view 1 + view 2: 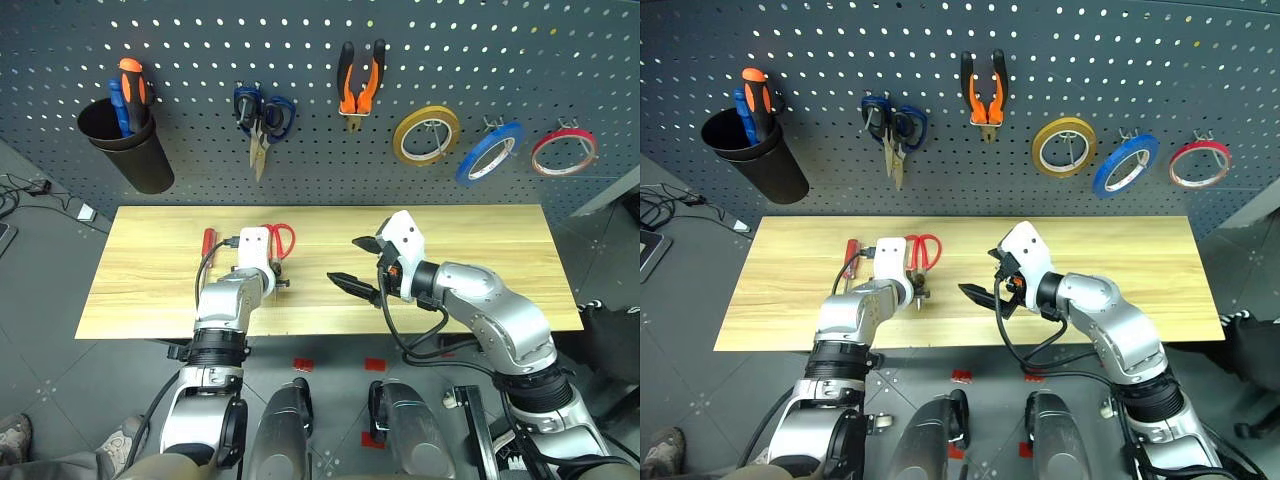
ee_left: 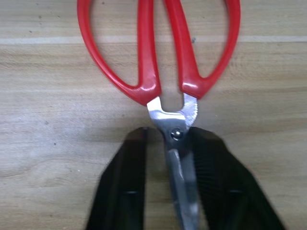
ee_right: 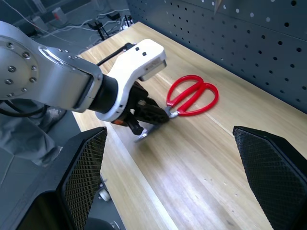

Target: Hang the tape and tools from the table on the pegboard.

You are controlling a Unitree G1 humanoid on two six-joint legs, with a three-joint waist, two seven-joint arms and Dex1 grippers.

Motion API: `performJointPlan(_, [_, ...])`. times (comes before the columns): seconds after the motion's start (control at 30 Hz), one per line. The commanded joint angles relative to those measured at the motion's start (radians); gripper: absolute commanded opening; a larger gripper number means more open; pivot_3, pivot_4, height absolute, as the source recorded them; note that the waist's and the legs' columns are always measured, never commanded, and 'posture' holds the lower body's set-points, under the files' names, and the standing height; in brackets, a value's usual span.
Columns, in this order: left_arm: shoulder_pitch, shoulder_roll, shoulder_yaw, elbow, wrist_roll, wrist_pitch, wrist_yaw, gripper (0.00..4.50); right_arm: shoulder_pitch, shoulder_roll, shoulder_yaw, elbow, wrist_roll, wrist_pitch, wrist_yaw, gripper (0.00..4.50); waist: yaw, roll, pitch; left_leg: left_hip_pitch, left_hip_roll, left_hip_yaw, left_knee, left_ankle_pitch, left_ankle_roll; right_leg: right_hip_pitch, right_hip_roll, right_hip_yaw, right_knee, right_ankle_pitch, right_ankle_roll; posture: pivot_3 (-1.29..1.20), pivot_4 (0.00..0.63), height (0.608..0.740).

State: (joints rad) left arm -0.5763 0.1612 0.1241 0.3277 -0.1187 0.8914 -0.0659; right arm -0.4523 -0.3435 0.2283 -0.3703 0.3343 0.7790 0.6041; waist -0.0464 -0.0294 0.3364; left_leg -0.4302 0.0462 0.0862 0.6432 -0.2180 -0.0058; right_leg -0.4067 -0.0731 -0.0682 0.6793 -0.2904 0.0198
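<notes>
**Left fingers open around the scissor blades, loops pointing at the board**

The left gripper [image 2: 180,191] has its two black ribbed fingers [image 2: 120,191] open around the steel blades of the red-looped scissors [image 3: 192,98], just behind the pivot screw. The scissors lie flat on the table [image 1: 480,260]. Their long axis runs straight out from the fingers, with the glossy plastic loops on the far side, toward the pegboard [image 1: 320,100]. To my eye the coming lift depends on those loops leading onto a hook.

The right gripper [image 1: 362,265] hovers over mid-table with its jaws spread wide, holding nothing. It is the farther of the two.

The red-handled screwdriver [image 1: 208,243] rests just left of the left wrist. The blue tape [image 1: 490,152] and the pliers [image 1: 359,85] already hang on the perforated grey panel.
</notes>
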Motion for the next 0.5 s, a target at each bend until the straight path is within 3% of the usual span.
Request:
performJointPlan(0.03, [0.056, -0.013, 0.001, 0.031, -0.024, 0.065, -0.028, 0.29, 0.001, -0.005, -0.012, -0.048, 0.016, -0.005, 0.002, 4.5, 0.0, 0.0, 0.0, 0.0, 0.0, 0.0, 0.0, 0.0, 0.0, 0.0, 0.0, 0.0, 0.0, 0.0, 0.0, -0.17, 0.373, 0.74])
performJointPlan(0.23, [0.095, 0.012, -0.027, -0.09, -0.02, 0.017, -0.081, 0.29, -0.002, -0.012, -0.012, -0.044, 0.003, -0.023, -0.005, 4.5, -0.003, 0.0, 0.0, 0.0, 0.0, 0.0, -0.001, 0.0, 0.0, 0.0, 0.0, 0.0, -0.001, 0.0, 0.0, -0.17, 0.366, 0.74])
performJointPlan(0.4, [0.223, 0.131, -0.16, -0.375, 0.04, -0.139, -0.195, 0.29, -0.004, -0.05, 0.004, -0.076, -0.088, -0.173, -0.014, 4.5, -0.009, -0.001, 0.001, -0.002, 0.0, 0.001, -0.003, 0.0, -0.001, -0.003, 0.0, 0.001, -0.002, 0.0, 0.0, -0.18, 0.358, 0.74])
performJointPlan(0.5, [0.302, 0.167, -0.16, -0.517, 0.049, -0.171, -0.19, 0.29, 0.013, -0.047, -0.021, -0.111, -0.119, -0.312, -0.027, 4.5, -0.01, -0.001, 0.002, -0.003, 0.001, 0.001, -0.004, 0.0, -0.001, -0.004, 0.0, 0.001, -0.003, 0.0, 0.0, -0.18, 0.355, 0.74])
